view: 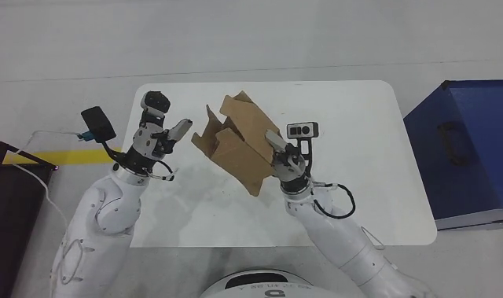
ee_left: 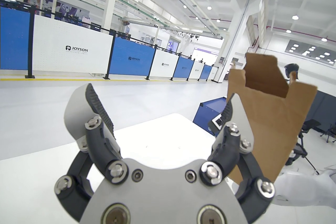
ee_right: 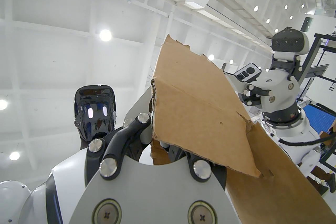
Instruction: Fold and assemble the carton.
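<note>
Cardboard carton (view: 236, 149) is only half-opened, flaps loose, nowhere near assembled imo. Right gripper (view: 275, 143) fingers pinch its edge, left gripper (view: 181, 129) fingers spread, empty.

The carton (ee_right: 199, 114) covers 1 finger of the right tool (ee_right: 162, 135) clamped on it, and 1 end runs past the picture's edge. A finger of the left tool (ee_left: 161, 93) hides part of the carton's side. A blue box (view: 464, 152) is cut off at the top view's edge.
</note>
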You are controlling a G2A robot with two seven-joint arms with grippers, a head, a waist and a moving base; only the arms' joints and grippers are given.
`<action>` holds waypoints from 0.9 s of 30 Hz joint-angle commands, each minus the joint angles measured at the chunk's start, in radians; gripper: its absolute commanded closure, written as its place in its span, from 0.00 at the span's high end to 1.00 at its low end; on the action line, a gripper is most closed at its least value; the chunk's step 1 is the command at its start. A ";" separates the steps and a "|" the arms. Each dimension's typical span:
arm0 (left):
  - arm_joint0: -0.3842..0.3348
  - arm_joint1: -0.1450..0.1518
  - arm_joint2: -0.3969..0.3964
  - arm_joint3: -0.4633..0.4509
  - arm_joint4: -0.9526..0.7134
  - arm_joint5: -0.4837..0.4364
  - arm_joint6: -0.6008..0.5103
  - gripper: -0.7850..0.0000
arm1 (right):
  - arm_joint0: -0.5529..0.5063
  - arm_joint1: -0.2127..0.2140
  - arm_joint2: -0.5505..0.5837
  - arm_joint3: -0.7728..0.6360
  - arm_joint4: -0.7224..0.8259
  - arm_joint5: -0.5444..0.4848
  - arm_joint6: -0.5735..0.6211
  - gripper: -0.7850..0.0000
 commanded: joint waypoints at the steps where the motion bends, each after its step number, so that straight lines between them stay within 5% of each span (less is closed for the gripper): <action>1: -0.003 0.000 -0.004 -0.017 0.000 0.007 -0.013 1.00 | 0.000 -0.002 0.001 0.007 -0.012 0.005 0.000 0.00; 17: -0.011 -0.005 0.020 -0.063 0.281 0.014 0.020 1.00 | -0.010 -0.019 -0.025 0.007 -0.068 0.041 -0.005 0.00; 27: -0.014 -0.007 0.020 -0.054 0.309 0.015 0.039 1.00 | -0.007 -0.030 -0.048 -0.009 -0.012 0.097 0.054 0.00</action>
